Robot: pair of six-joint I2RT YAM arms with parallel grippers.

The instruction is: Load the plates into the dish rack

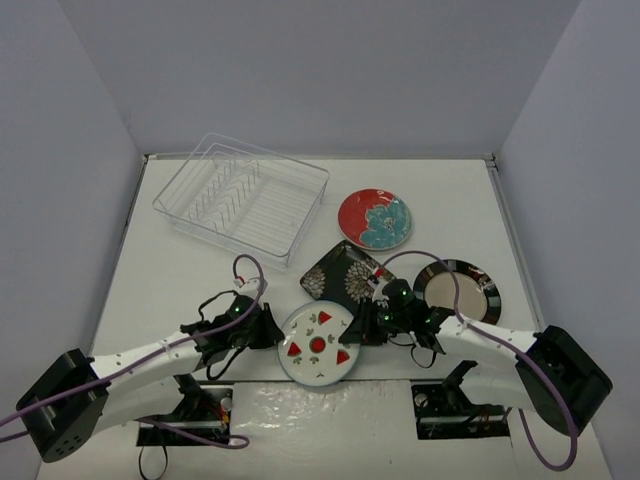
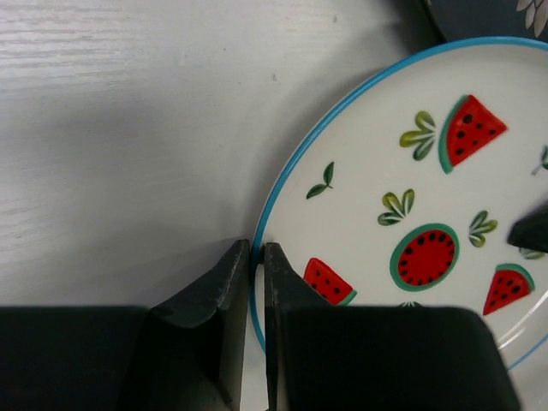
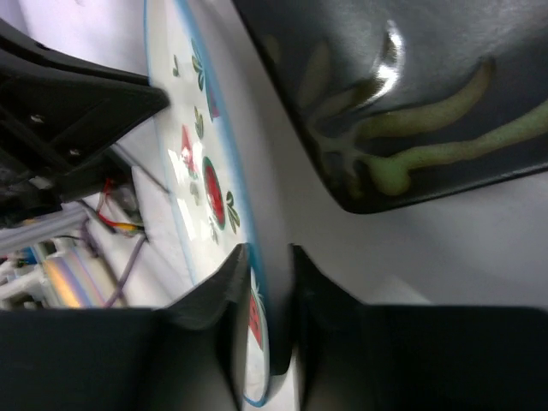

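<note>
The white plate with red fruit marks (image 1: 317, 346) lies near the table's front edge between both arms. My left gripper (image 2: 257, 250) is shut on its blue left rim (image 2: 282, 171). My right gripper (image 3: 270, 253) stands astride the plate's right rim (image 3: 248, 214), with one finger against it and a narrow gap at the other. In the top view the left gripper (image 1: 272, 330) and right gripper (image 1: 356, 328) flank the plate. The clear dish rack (image 1: 243, 197) stands at the back left and holds no plates. A red plate (image 1: 375, 219), a black square plate (image 1: 345, 272) and a dark-rimmed plate (image 1: 457, 288) lie behind.
The black square plate (image 3: 411, 103) lies just beyond my right fingers, close to the white plate. White walls close in the table at the left, back and right. Cables and the arm mounts (image 1: 190, 420) sit under the front edge.
</note>
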